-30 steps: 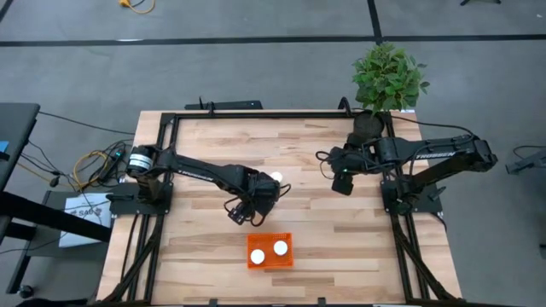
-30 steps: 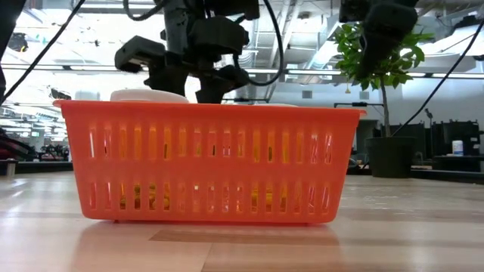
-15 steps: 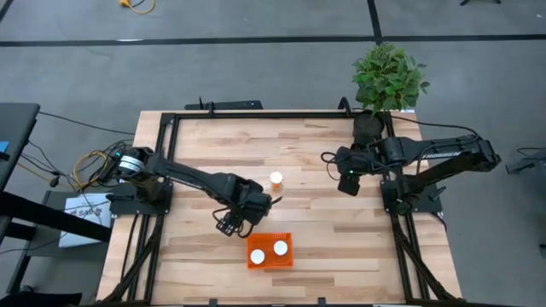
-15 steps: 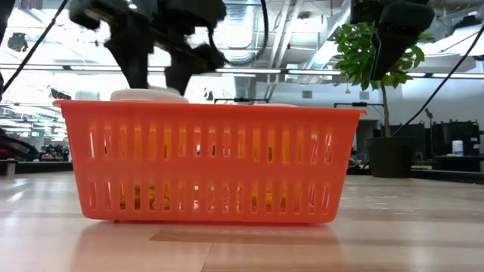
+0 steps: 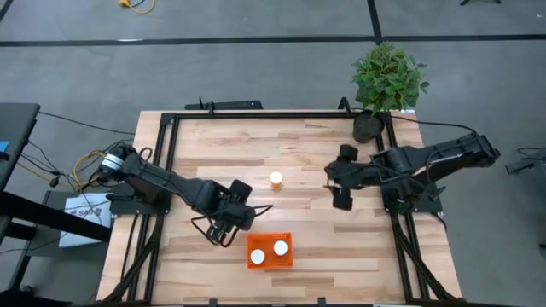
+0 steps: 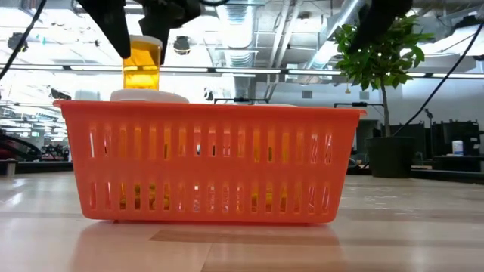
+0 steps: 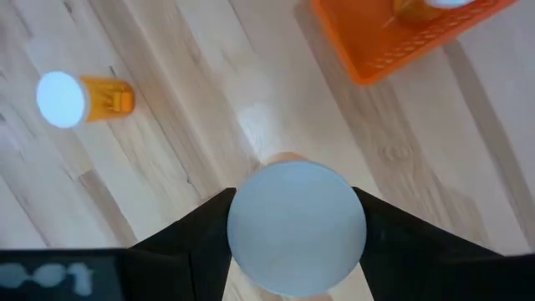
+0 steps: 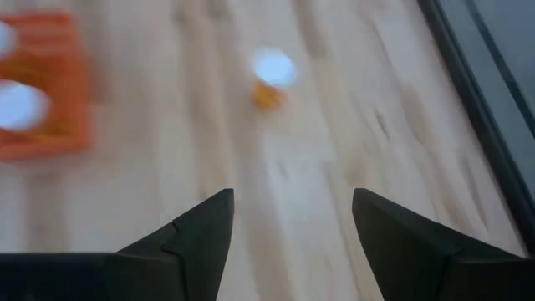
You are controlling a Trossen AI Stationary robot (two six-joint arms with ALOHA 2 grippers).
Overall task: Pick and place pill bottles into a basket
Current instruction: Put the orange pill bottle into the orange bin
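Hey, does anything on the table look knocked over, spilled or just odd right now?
Nothing stands out. Two bottles stand capped in the basket, one bottle stands upright alone on the table, and the left pincer holds another beside the basket. The right pincer is open and empty.

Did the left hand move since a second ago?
Yes. The left hand, shut on a pill bottle, went from beside the standing bottle up and toward the table's left side, ending left of the basket.
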